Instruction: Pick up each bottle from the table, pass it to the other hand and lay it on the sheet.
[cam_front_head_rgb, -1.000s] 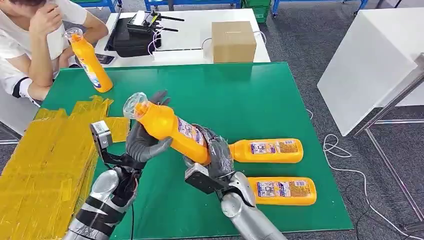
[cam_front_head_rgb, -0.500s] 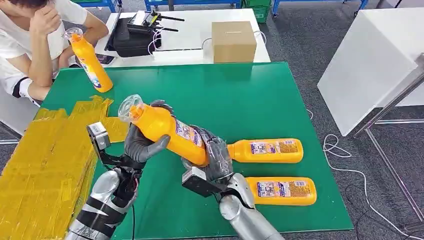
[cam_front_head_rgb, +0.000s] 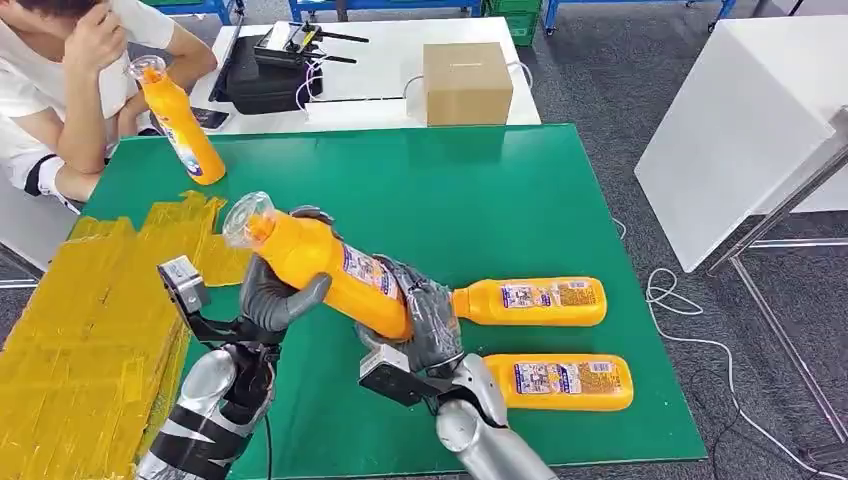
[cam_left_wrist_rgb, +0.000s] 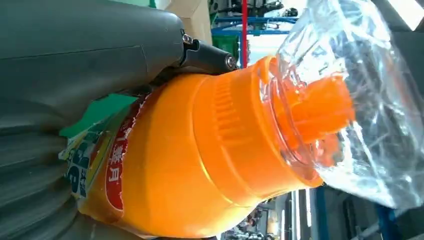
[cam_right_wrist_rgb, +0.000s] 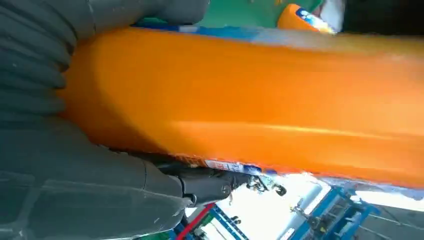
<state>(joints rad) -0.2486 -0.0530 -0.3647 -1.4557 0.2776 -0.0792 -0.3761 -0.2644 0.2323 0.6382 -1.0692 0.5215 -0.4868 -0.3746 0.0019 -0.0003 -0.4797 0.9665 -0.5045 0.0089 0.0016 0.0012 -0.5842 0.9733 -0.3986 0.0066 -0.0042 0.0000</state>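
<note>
An orange bottle (cam_front_head_rgb: 325, 268) with a clear plastic cap cover hangs tilted above the green table (cam_front_head_rgb: 480, 190), cap toward the yellow sheet (cam_front_head_rgb: 90, 320). My left hand (cam_front_head_rgb: 275, 290) grips its upper body near the neck. My right hand (cam_front_head_rgb: 425, 320) grips its base end. The left wrist view shows the bottle (cam_left_wrist_rgb: 210, 150) close up against my left hand (cam_left_wrist_rgb: 75, 65). The bottle's side (cam_right_wrist_rgb: 260, 100) lies against my right hand (cam_right_wrist_rgb: 60, 170) in the right wrist view. Two more orange bottles (cam_front_head_rgb: 530, 301) (cam_front_head_rgb: 565, 381) lie flat on the table at the right.
A person (cam_front_head_rgb: 60, 90) sits at the table's far left corner, beside an upright orange bottle (cam_front_head_rgb: 182, 120). Behind the green table a white desk holds a cardboard box (cam_front_head_rgb: 466, 82) and black electronics (cam_front_head_rgb: 265, 70). A white table (cam_front_head_rgb: 740, 120) stands at the right.
Both hands have carried the bottle slightly to the left toward the yellow sheet. The bottles lying on the table have not moved.
</note>
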